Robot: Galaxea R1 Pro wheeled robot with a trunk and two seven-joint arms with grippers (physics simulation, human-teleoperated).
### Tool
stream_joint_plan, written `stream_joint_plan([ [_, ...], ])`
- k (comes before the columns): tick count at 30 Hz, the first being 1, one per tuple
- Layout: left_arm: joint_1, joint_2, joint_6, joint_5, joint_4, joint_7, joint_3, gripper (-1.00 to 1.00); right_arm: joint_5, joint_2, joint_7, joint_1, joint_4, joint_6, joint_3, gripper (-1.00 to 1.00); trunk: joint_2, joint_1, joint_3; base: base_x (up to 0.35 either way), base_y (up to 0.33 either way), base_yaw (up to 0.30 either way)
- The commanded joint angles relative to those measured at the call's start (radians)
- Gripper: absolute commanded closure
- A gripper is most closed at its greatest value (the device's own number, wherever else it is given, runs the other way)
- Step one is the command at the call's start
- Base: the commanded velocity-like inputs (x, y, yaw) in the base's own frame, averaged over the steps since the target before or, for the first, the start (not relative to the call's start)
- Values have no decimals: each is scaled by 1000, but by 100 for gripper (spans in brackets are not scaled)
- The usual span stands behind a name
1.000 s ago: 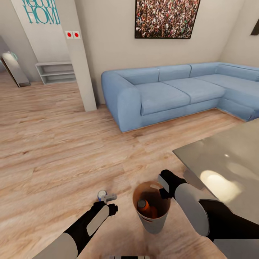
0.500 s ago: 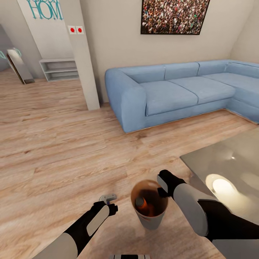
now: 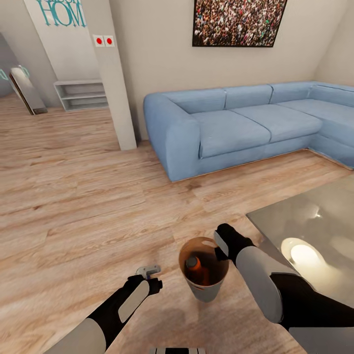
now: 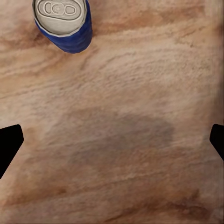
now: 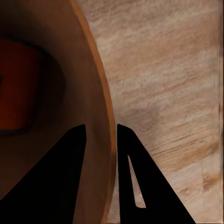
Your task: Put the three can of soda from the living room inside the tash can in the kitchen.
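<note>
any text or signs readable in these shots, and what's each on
"HOM": teal wall lettering on the white wall at upper left; the line above it is cut off and unreadable.
Two red-dot switch plates on the pillar carry no words.
The blue soda can shows no legible brand; its top bears only the pull tab.
The framed crowd picture has no readable text.

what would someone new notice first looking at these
Probably the long blue sofa against the far wall, under a framed crowd picture. Nearer, the right end effector pinches the rim of a round bin on the wood floor, with an orange can inside. A blue can stands on the floor ahead of the open left end effector.
</note>
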Motion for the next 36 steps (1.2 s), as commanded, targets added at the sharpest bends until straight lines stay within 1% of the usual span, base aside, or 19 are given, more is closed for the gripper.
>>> stream_joint_plan([
  [1, 0, 0, 0, 0, 0, -3, 0, -100, -18, 2, 2, -1, -20, 28, -6, 100, 0, 0, 0, 0, 0, 0],
  [2, 0, 0, 0, -1, 0, -8, 0, -100, -19, 7, 4, -2, -61, 79, -7, 100, 0, 0, 0, 0, 0, 0],
  [3, 0, 0, 0, -1, 0, -11, 0, -100, -21, 10, 6, -4, -98, 111, -7, 100, 0, 0, 0, 0, 0, 0],
  [5, 0, 0, 0, -1, 0, -14, 0, -100, -22, 13, 7, -18, -133, 133, -8, 100, 0, 0, 0, 0, 0, 0],
  [14, 0, 0, 0, -2, 1, -18, 0, -100, -26, 19, 9, -121, -160, 133, -10, 100, 0, 0, 0, 0, 0, 0],
  [18, 0, 0, 0, -3, 1, -18, 0, -100, -26, 24, 9, -167, -160, 133, -10, 100, 0, 0, 0, 0, 0, 0],
  [21, 0, 0, 0, -3, 1, -18, 0, -100, -26, 29, 9, -187, -159, 133, -10, 100, 0, 0, 0, 0, 0, 0],
  [25, 0, 0, 0, -3, 1, -18, 0, -100, -26, 32, 9, -229, -132, 133, -11, 100, 0, 0, 0, 0, 0, 0],
  [30, 0, 0, 0, -3, 1, -18, 0, -100, -25, 36, 9, -246, -112, 133, -12, 100, 0, 0, 0, 0, 0, 0],
  [36, 0, 0, 0, -3, 1, -18, 0, -100, -24, 36, 9, -250, -103, 133, -12, 100, 0, 0, 0, 0, 0, 0],
])
